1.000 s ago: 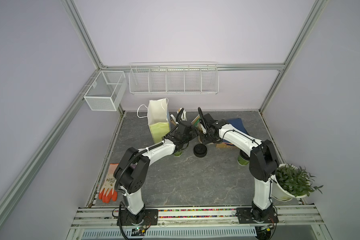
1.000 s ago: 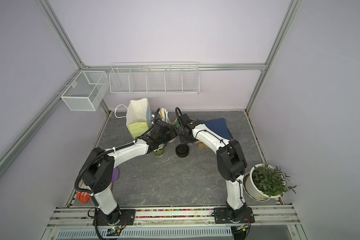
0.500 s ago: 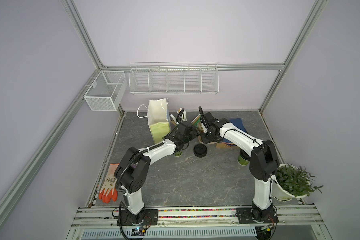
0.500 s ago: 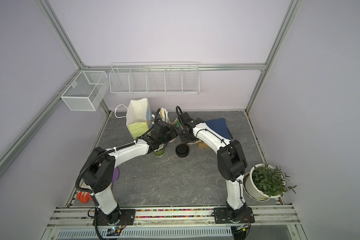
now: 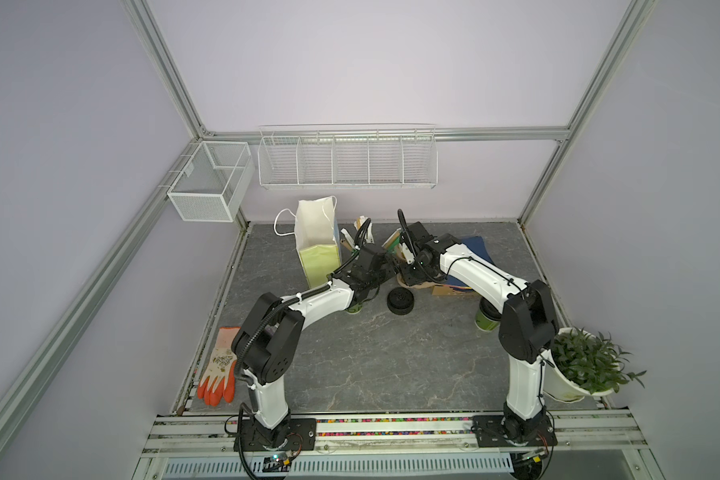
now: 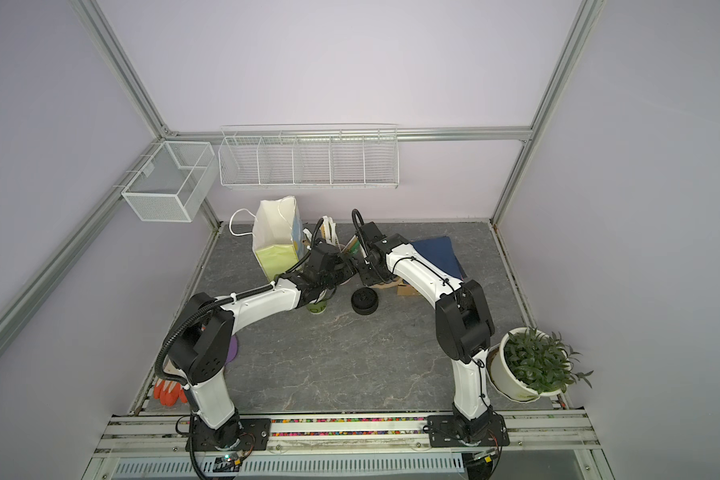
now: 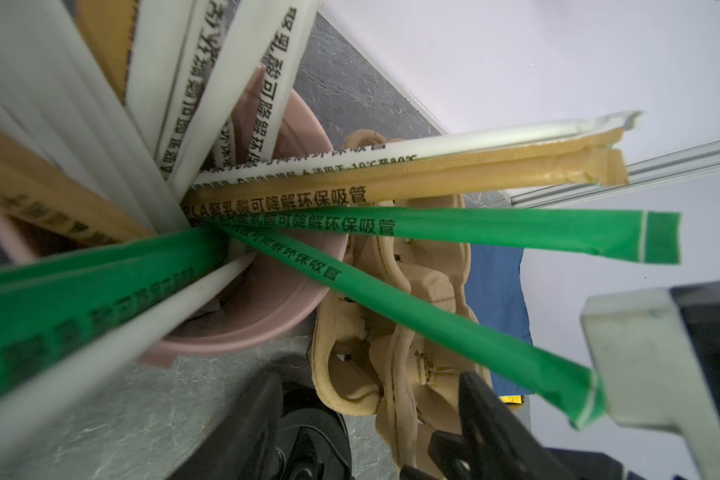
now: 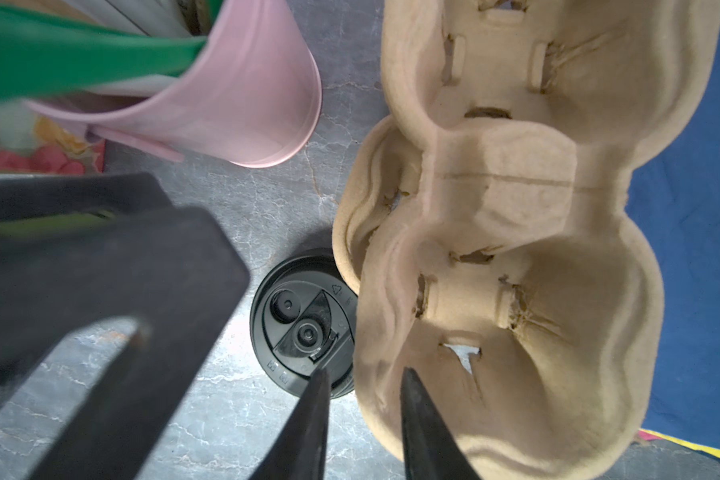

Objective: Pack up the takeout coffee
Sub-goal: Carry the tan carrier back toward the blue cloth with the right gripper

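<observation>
Cardboard carrier rim sits between tips of the right claw, can't tell if it's pinched. Left claw hangs open by the straws. Coffee stands beside the right arm, I think.
</observation>
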{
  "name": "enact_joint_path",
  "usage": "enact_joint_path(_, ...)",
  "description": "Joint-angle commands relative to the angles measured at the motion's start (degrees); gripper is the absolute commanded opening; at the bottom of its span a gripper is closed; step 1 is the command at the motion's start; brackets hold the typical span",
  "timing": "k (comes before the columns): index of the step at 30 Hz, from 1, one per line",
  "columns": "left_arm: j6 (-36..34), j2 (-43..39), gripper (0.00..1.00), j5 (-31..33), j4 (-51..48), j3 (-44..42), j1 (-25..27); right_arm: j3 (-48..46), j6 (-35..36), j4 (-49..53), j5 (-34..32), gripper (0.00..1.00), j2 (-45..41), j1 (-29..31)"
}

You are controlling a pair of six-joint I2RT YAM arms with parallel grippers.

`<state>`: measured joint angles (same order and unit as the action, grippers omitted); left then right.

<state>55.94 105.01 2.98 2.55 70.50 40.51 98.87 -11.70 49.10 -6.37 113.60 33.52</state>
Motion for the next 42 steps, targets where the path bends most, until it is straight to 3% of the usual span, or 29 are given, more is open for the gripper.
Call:
enact_joint_path(1,0.32,1.09,0.68,-0.70,-0.23,0.52,0.71,0.58,0.64,-0.76,0.03,0.30,1.08,0.41)
enact_joint_path(9,0.24,0.97,0.68,-0.35,-0.13,0.34,0.71,0.82,1.10,-0.32,-1.35,0.33,1.80,0.41)
enact_joint_path(20,0.29,1.16,0.68,-0.35,-0.16,0.43,0.70,0.84,1.65,-0.23,-1.45,0.27,2.33,0.43)
enact_joint_path(26,0.30,1.45,0.68,-0.54,-0.43,0.93,0.71,0.73,1.66,-0.14,-1.36,0.30,2.50,0.47)
enact_joint_path(42,0.04,1.35,0.68,-0.39,-0.70,1.13,0.79,0.53,1.72,-0.32,-1.19,0.18,1.53,0.22)
